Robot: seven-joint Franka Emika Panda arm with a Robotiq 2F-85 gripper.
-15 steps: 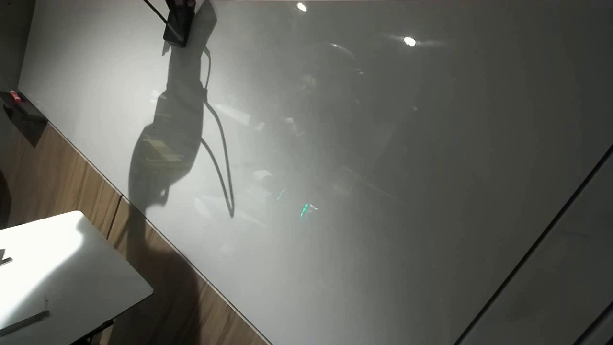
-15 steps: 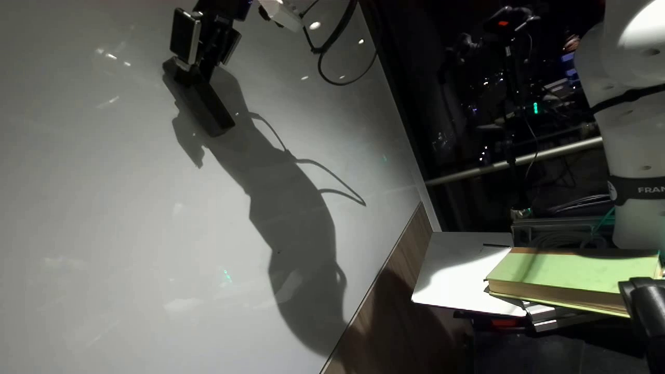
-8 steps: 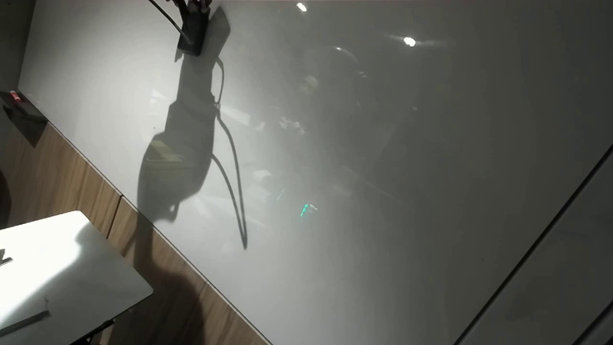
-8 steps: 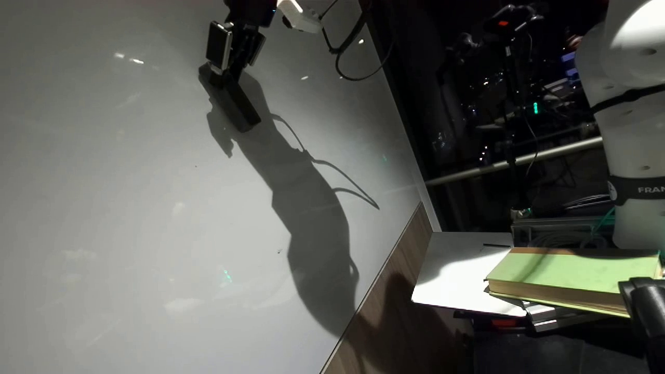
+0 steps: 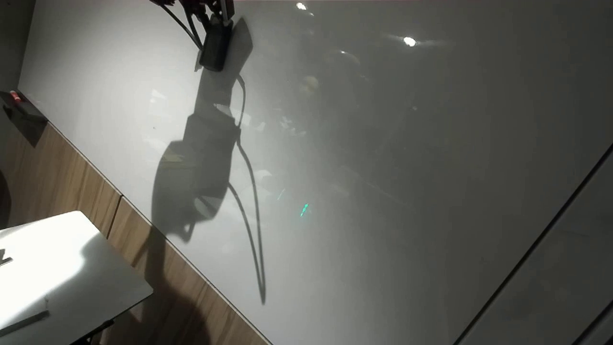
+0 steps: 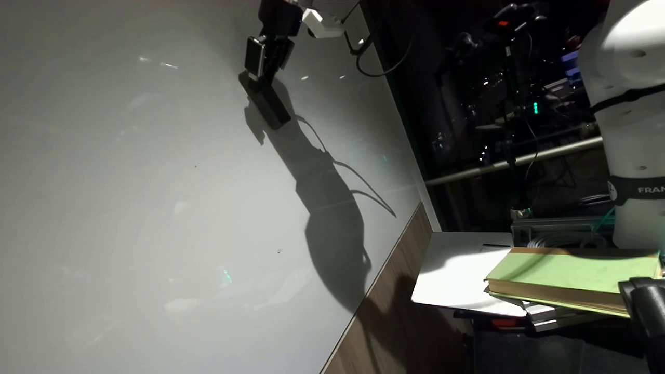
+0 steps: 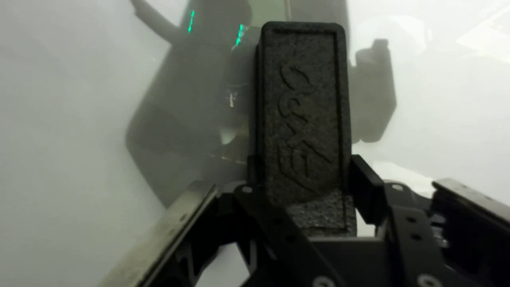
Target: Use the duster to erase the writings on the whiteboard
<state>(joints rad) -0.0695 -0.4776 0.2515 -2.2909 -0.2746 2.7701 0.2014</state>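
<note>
Black fingers [image 7: 366, 191] of your gripper [image 7: 306, 179] are clamped on the two long sides of the duster [image 7: 305, 111], close to one end, so most of the block reaches out beyond them. Dark grey is its colour, and you can see letter-like lines pressed into its upper face. You find it, in both exterior views, high in the view, lying along the whiteboard [image 6: 130, 208]; whether its whole under face touches the board, you cannot tell. Beside the duster a long shadow [image 6: 332, 223] falls over the glossy surface, with thin curved lines at its side. Farther on the board you have small green streaks [image 5: 304, 210] and spots of glare [image 5: 409, 41]. Along the board's edge runs a wood panel [image 5: 62, 153]. Near this panel stands a white tabletop [image 6: 457, 280], partly in strong light and partly in shade, and a light-green book [image 6: 566, 270] overlaps it. In an exterior view you see a dark ledge [image 5: 31, 111] next to the board's edge, with a small red piece [image 5: 16, 96] on it. Well apart from the fingers, in an exterior view, stand the white links [image 6: 636, 140] of your robot arm.
</note>
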